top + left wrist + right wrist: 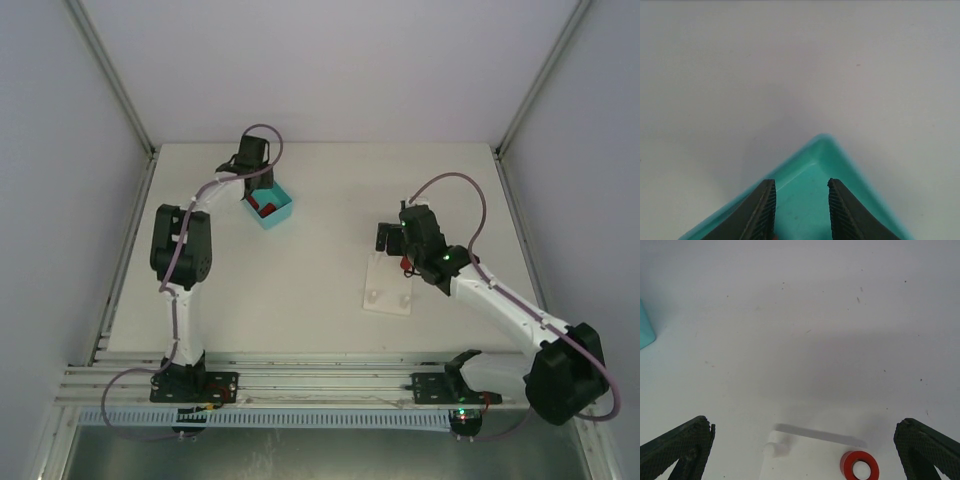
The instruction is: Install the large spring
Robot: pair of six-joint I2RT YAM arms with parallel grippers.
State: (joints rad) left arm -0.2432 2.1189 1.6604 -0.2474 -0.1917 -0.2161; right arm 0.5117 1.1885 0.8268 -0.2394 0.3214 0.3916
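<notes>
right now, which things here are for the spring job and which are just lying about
For the job:
teal plastic bin
red parts inside it
white base plate with pegs
red ring on that plate

Just there:
silver aluminium rail at the near edge
grey enclosure walls

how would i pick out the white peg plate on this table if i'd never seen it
On the pale table, look right of centre, beside the right gripper. A flat white peg plate lies there. Unlike the teal bin farther left, it is white and low, with short pegs and a red ring on it.
</notes>
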